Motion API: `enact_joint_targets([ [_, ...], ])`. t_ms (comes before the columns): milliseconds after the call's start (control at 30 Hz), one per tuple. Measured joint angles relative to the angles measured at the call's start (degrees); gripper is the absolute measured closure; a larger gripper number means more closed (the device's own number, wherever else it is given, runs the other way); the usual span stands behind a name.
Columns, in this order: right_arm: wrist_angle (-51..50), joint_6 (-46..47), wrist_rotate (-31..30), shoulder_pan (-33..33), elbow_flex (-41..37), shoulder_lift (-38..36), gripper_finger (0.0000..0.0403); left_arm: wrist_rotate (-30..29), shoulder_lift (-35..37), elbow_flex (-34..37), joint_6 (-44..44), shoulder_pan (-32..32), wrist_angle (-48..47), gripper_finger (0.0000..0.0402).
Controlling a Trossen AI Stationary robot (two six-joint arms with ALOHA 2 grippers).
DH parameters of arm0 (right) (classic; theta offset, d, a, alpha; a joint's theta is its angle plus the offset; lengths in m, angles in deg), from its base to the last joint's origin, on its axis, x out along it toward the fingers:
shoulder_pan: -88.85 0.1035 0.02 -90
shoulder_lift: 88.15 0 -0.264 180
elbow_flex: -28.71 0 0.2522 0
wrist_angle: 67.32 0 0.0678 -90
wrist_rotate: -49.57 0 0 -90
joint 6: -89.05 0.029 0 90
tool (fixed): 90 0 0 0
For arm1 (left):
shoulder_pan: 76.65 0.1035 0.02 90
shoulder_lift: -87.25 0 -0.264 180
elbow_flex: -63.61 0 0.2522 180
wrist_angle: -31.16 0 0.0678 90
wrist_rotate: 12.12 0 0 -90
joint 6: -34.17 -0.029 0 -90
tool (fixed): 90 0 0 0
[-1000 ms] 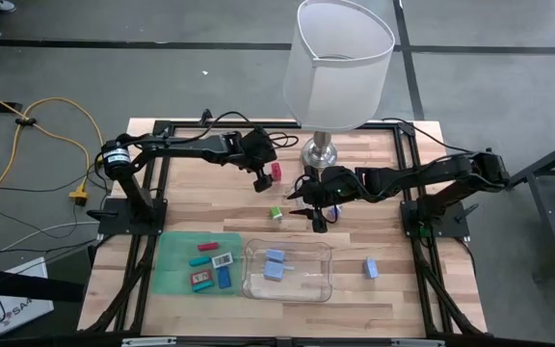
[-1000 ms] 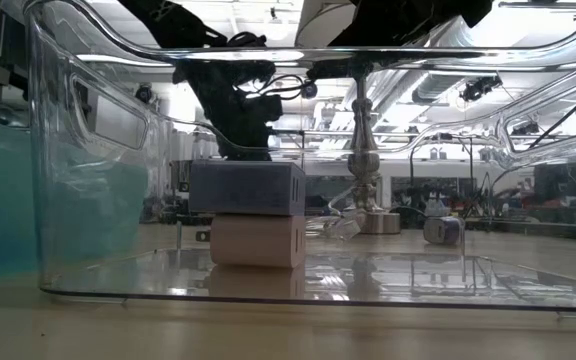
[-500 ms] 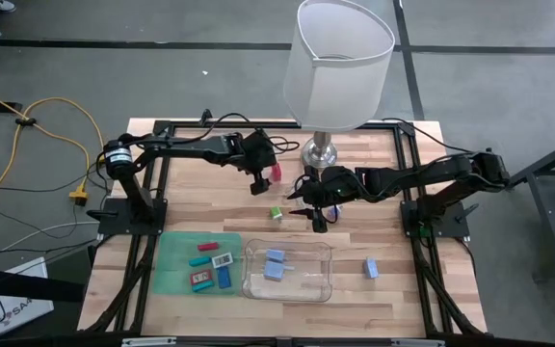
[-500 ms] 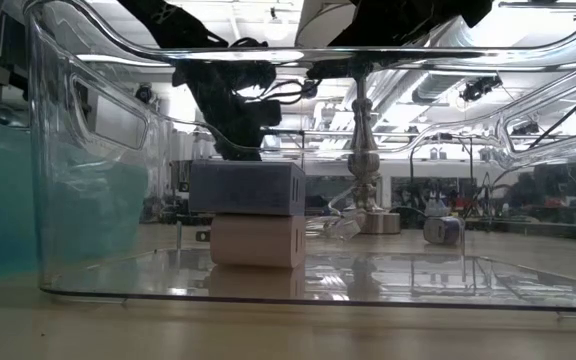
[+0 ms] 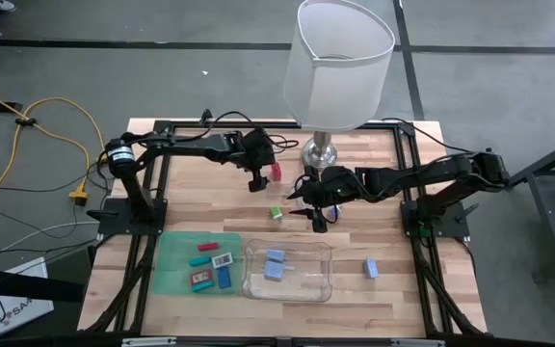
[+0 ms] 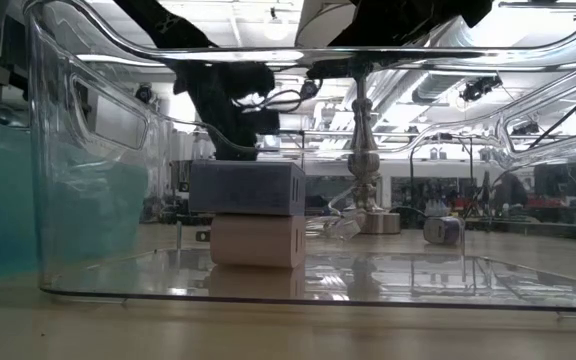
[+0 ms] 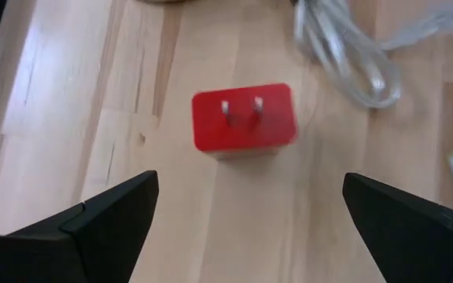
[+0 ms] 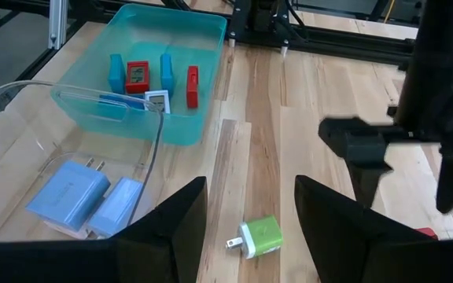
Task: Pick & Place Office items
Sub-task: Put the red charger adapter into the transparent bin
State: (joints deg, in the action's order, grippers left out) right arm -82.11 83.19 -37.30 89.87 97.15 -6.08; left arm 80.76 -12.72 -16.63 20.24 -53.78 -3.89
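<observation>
A red plug block (image 7: 244, 118) lies on the wood with its two prongs up, also visible in the high view (image 5: 277, 172) near the lamp's base. My left gripper (image 7: 250, 182) hangs open above it, tilted downward, one finger on either side and apart from it; in the high view my left gripper (image 5: 257, 179) is just left of the block. A green plug block (image 8: 259, 234) lies on the table (image 5: 276, 213) in front of my open right gripper (image 8: 250, 192), which waits at mid-table (image 5: 316, 218) and touches nothing.
A teal tray (image 5: 173, 258) at the near left holds several small red, blue and white pieces. Beside it a clear tray (image 5: 308, 285) holds two blue chargers (image 5: 276, 264). A loose blue charger (image 5: 370, 268) lies near right. The lamp (image 5: 340, 63) and its cable (image 7: 344, 55) stand at the far middle.
My left gripper has rolled a little about its own pointing line while hovering over the red plug block, still open. The block and the other pieces have not moved.
</observation>
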Motion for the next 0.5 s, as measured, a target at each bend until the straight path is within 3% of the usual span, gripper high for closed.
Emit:
enact_joint_targets([
  [500,0.48,0.00,0.00,0.00,0.00,0.00,0.0223,-1.58,-2.21,0.00,4.04,-1.07,5.34,0.0009],
])
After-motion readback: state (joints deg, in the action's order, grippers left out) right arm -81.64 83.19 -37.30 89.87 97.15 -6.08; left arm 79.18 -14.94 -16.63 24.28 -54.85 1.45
